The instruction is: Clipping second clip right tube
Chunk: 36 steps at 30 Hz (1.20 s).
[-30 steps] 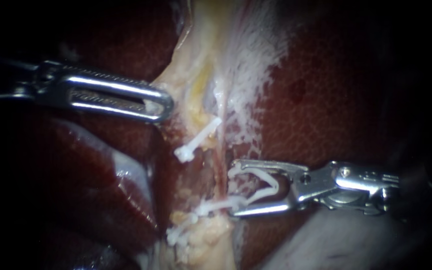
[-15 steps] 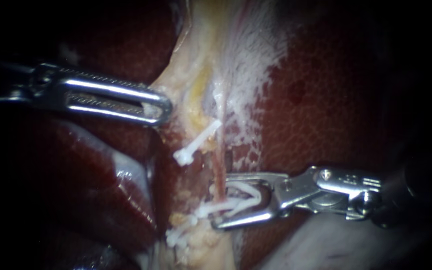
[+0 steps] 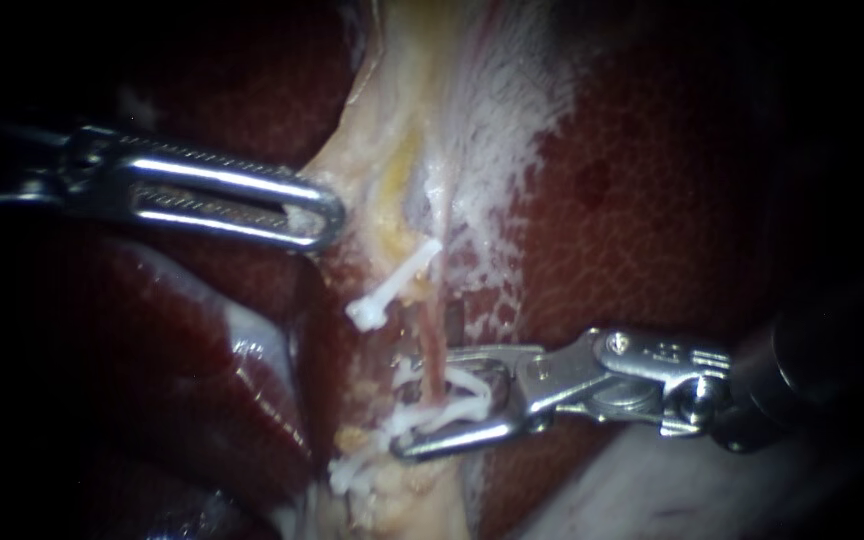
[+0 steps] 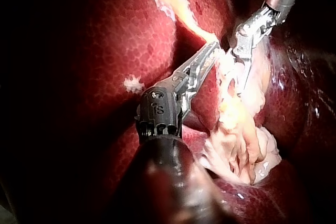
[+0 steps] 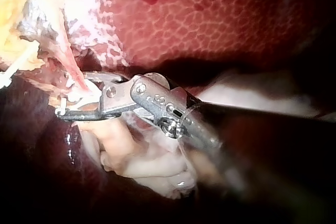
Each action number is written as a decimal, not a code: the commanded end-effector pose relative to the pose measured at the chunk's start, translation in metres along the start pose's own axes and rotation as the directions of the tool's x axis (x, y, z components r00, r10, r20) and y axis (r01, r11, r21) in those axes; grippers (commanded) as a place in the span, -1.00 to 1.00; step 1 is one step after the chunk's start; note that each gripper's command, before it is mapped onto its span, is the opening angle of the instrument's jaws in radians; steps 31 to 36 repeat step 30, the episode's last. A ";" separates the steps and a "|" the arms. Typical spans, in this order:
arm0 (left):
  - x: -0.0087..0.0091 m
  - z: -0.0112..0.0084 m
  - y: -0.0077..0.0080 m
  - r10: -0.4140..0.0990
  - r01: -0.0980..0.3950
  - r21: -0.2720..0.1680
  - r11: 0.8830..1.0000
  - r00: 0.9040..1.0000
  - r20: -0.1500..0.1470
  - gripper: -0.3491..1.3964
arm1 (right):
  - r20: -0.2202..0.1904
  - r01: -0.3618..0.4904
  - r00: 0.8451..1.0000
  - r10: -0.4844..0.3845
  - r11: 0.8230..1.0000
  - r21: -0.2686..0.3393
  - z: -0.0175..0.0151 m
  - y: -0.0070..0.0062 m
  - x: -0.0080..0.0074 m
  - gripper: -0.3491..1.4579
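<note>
**Second clip around the right tube, not yet shown closed**

Our right instrument has its jaws partly closed and carries the white second clip between them, both jaws bearing on it. Jaws and clip straddle the right tube, one jaw on each side of it. A gap shows between the jaw tips, and from here we cannot tell whether the clip's legs have met and latched.

A white first clip already sits across the strands just above the jaws, and more white clips lie lower down to the left. We judge what is left to be the squeeze until the clip locks, then opening the jaws and backing off.

The right tube is a thin reddish strand whose long axis runs nearly up and down in the endoscope view. Our right instrument meets it almost square.

Our left instrument has its jaws together on the edge of the pale tissue, with liver on either side
</note>
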 end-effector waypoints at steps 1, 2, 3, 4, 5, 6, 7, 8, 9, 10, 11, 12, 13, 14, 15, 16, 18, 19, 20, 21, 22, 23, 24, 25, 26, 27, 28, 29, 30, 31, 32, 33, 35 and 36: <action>0.0000 0.0000 0.0001 0.000 0.000 0.000 1.000 1.000 0.000 -1.00 | 0.000 0.002 1.000 -0.002 1.000 0.000 -0.0004 0.0002 -0.0001 -0.22; 0.0000 0.0000 0.0001 0.000 0.000 0.000 1.000 1.000 0.000 -1.00 | 0.001 0.003 1.000 -0.003 1.000 0.001 -0.0005 0.0003 -0.0001 -0.25; 0.0000 0.0000 0.0001 0.000 0.000 0.001 1.000 1.000 0.000 -1.00 | 0.001 0.003 1.000 -0.003 1.000 0.002 -0.0007 0.0004 -0.0002 -0.29; 0.0000 0.0000 0.0002 0.000 0.000 0.001 1.000 1.000 0.000 -1.00 | 0.002 0.003 1.000 -0.003 1.000 0.003 -0.0009 0.0004 -0.0003 -0.36; 0.0001 0.0000 0.0002 0.000 0.000 0.001 1.000 1.000 0.000 -1.00 | 0.002 0.004 1.000 -0.004 1.000 0.004 -0.0011 0.0004 -0.0004 -0.46; 0.0001 0.0000 0.0002 0.000 0.000 0.001 1.000 1.000 0.000 -1.00 | 0.002 0.004 1.000 -0.004 1.000 0.005 -0.0013 0.0004 -0.0004 -0.56; 0.0001 0.0000 0.0002 0.000 0.000 0.001 1.000 1.000 0.000 -1.00 | 0.002 -0.002 1.000 0.002 1.000 0.005 -0.0014 0.0004 -0.0005 -0.66; 0.0001 0.0000 0.0002 0.000 0.000 0.001 1.000 1.000 0.000 -1.00 | 0.002 -0.019 1.000 0.019 1.000 0.006 -0.0015 0.0004 -0.0005 -0.73; 0.0001 0.0000 0.0002 0.000 0.000 0.001 1.000 1.000 0.000 -1.00 | 0.002 -0.025 1.000 0.025 1.000 0.006 -0.0016 0.0004 -0.0006 -0.81; 0.0001 0.0000 0.0002 0.000 0.000 0.001 1.000 1.000 0.000 -1.00 | 0.002 -0.037 0.999 0.037 0.999 0.006 -0.0017 0.0004 -0.0006 -0.91; 0.0001 0.0000 0.0002 0.000 0.000 0.001 1.000 1.000 0.000 -1.00 | 0.002 -0.043 0.999 0.043 0.999 0.006 -0.0017 0.0004 -0.0006 -0.96; 0.0001 0.0000 0.0003 0.000 0.000 0.001 1.000 1.000 0.000 -1.00 | 0.002 -0.049 0.999 0.049 0.999 0.006 -0.0017 0.0004 -0.0006 -1.00; 0.0001 0.0001 0.0003 0.000 0.000 0.001 1.000 1.000 0.000 -1.00 | 0.002 -0.049 0.999 0.049 0.999 0.007 -0.0017 0.0004 -0.0006 -1.00; 0.0001 0.0001 0.0003 0.000 0.000 0.001 1.000 1.000 0.000 -1.00 | 0.002 -0.049 0.999 0.048 0.999 0.007 -0.0017 0.0004 -0.0006 -1.00; 0.0001 0.0001 0.0003 0.000 0.000 0.001 1.000 1.000 0.000 -1.00 | 0.002 -0.054 0.999 0.054 0.998 0.007 -0.0018 0.0004 -0.0006 -1.00; 0.0001 0.0001 0.0003 0.000 0.000 0.001 1.000 1.000 0.000 -1.00 | 0.003 -0.054 0.999 0.054 0.999 0.007 -0.0018 0.0003 -0.0006 -1.00; 0.0001 0.0001 0.0003 0.000 0.000 0.001 1.000 1.000 0.000 -1.00 | 0.004 -0.054 0.999 0.054 0.998 0.010 -0.0019 0.0003 -0.0007 -1.00; 0.0001 0.0001 0.0003 0.000 0.000 0.001 1.000 1.000 0.000 -1.00 | 0.004 -0.054 0.999 0.054 0.998 0.010 -0.0019 0.0004 -0.0007 -1.00; 0.0001 0.0001 0.0003 0.000 0.000 0.001 1.000 1.000 0.000 -1.00 | 0.004 -0.054 0.999 0.054 0.999 0.010 -0.0019 0.0004 -0.0007 -1.00; 0.0001 0.0001 0.0003 0.000 0.000 0.001 1.000 1.000 0.000 -1.00 | 0.004 -0.053 0.999 0.053 0.999 0.011 -0.0019 0.0004 -0.0008 -1.00; 0.0001 0.0001 0.0003 0.000 0.000 0.001 1.000 1.000 0.000 -1.00 | 0.004 -0.053 0.999 0.053 0.999 0.011 -0.0018 0.0004 -0.0008 -1.00; 0.0001 0.0001 0.0003 0.000 0.000 0.000 1.000 1.000 0.000 -1.00 | 0.005 -0.053 0.999 0.053 0.999 0.011 -0.0018 0.0004 -0.0009 -1.00; 0.0001 0.0001 0.0004 0.000 0.000 0.000 1.000 1.000 0.000 -1.00 | 0.005 -0.052 0.999 0.052 0.999 0.011 -0.0018 0.0004 -0.0009 -1.00; 0.0001 0.0002 0.0004 0.000 0.000 0.000 1.000 1.000 0.000 -1.00 | 0.005 -0.052 0.999 0.052 0.999 0.011 -0.0018 0.0005 -0.0010 -1.00; 0.0001 0.0002 0.0004 0.000 0.000 0.000 1.000 1.000 0.000 -1.00 | 0.005 -0.052 0.999 0.052 0.999 0.011 -0.0018 0.0005 -0.0010 -1.00; 0.0001 0.0002 0.0004 0.000 0.000 0.000 1.000 1.000 0.000 -1.00 | 0.005 -0.052 0.999 0.052 0.999 0.011 -0.0018 0.0005 -0.0010 -1.00; 0.0001 0.0002 0.0004 0.000 0.000 0.000 1.000 1.000 0.000 -1.00 | 0.005 -0.052 0.999 0.052 0.999 0.011 -0.0018 0.0005 -0.0010 -1.00; 0.0001 0.0002 0.0004 0.000 0.000 0.000 1.000 1.000 0.000 -1.00 | 0.005 -0.052 0.999 0.052 0.999 0.012 -0.0018 0.0005 -0.0010 -1.00; 0.0001 0.0002 0.0004 0.000 0.000 0.000 1.000 1.000 0.000 -1.00 | 0.005 -0.052 0.999 0.052 0.999 0.012 -0.0018 0.0005 -0.0010 -1.00; 0.0001 0.0002 0.0004 0.000 0.000 0.000 1.000 1.000 0.000 -1.00 | 0.005 -0.052 0.999 0.052 0.999 0.012 -0.0018 0.0005 -0.0010 -1.00; 0.0001 0.0002 0.0004 0.000 0.000 0.000 1.000 1.000 0.000 -1.00 | 0.005 -0.052 0.999 0.052 0.999 0.012 -0.0018 0.0005 -0.0010 -1.00; 0.0001 0.0002 0.0004 0.000 0.000 0.000 1.000 1.000 0.000 -1.00 | 0.005 -0.052 0.999 0.052 0.999 0.012 -0.0018 0.0005 -0.0010 -1.00; 0.0001 0.0002 0.0004 0.000 0.000 0.000 1.000 1.000 0.000 -1.00 | 0.005 -0.052 0.999 0.052 0.999 0.012 -0.0018 0.0005 -0.0010 -1.00; 0.0001 0.0002 0.0004 0.000 0.000 0.000 1.000 1.000 0.000 -1.00 | 0.005 -0.052 0.999 0.052 0.999 0.012 -0.0018 0.0005 -0.0010 -1.00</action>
